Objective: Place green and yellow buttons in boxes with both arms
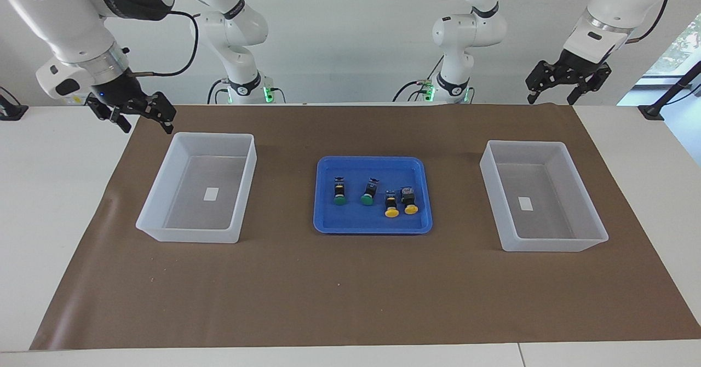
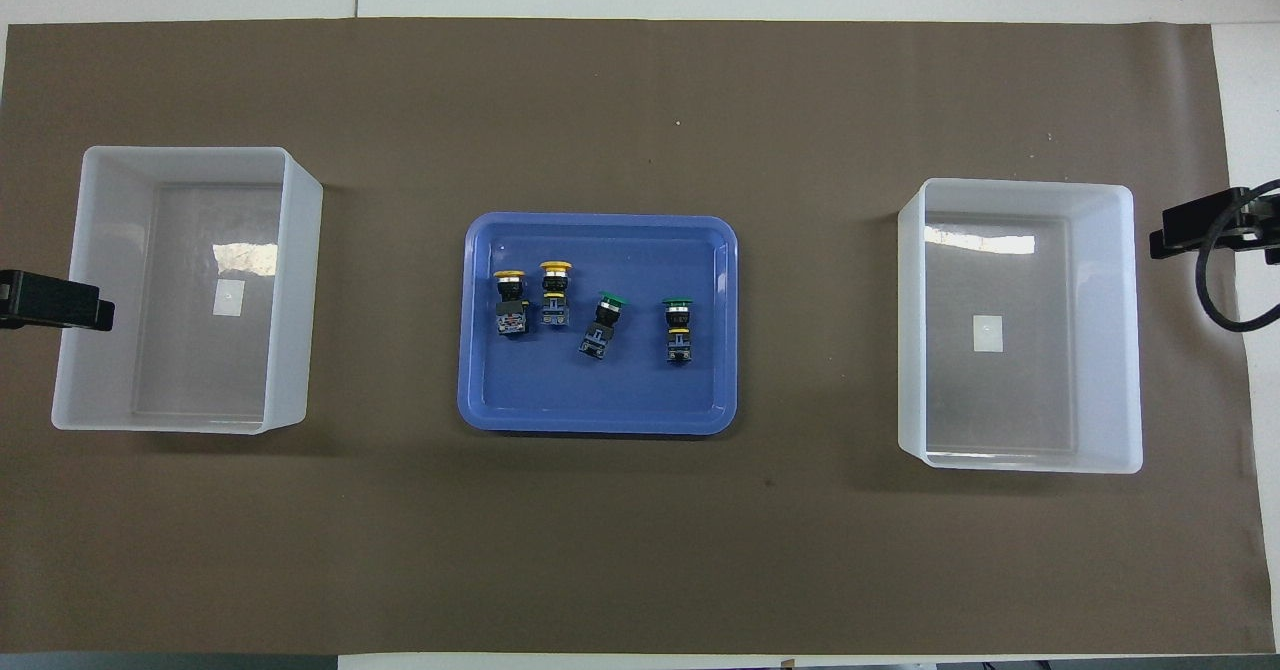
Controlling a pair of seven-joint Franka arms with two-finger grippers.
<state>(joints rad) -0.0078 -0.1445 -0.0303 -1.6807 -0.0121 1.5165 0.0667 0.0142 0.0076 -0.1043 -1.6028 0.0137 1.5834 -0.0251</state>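
Two green buttons (image 1: pixel 339 191) (image 1: pixel 369 191) and two yellow buttons (image 1: pixel 391 204) (image 1: pixel 409 201) lie on their sides in a blue tray (image 1: pixel 372 224) at mid-table. In the overhead view the yellow pair (image 2: pixel 510 302) (image 2: pixel 555 295) lies toward the left arm's end and the green pair (image 2: pixel 603 323) (image 2: pixel 678 328) toward the right arm's end. One translucent box (image 1: pixel 526 143) (image 2: pixel 185 152) stands at the left arm's end, the other box (image 1: pixel 213 135) (image 2: pixel 1015 185) at the right arm's end. Both hold only a white label. My left gripper (image 1: pixel 552 99) and right gripper (image 1: pixel 147 127) hang open and hold nothing, each over the outer edge of its box.
A brown mat (image 1: pixel 350 290) covers the table under the tray and both boxes, with white tabletop (image 1: pixel 55 202) showing past its ends. The arms' bases (image 1: pixel 246 87) (image 1: pixel 452 87) stand at the robots' edge of the table.
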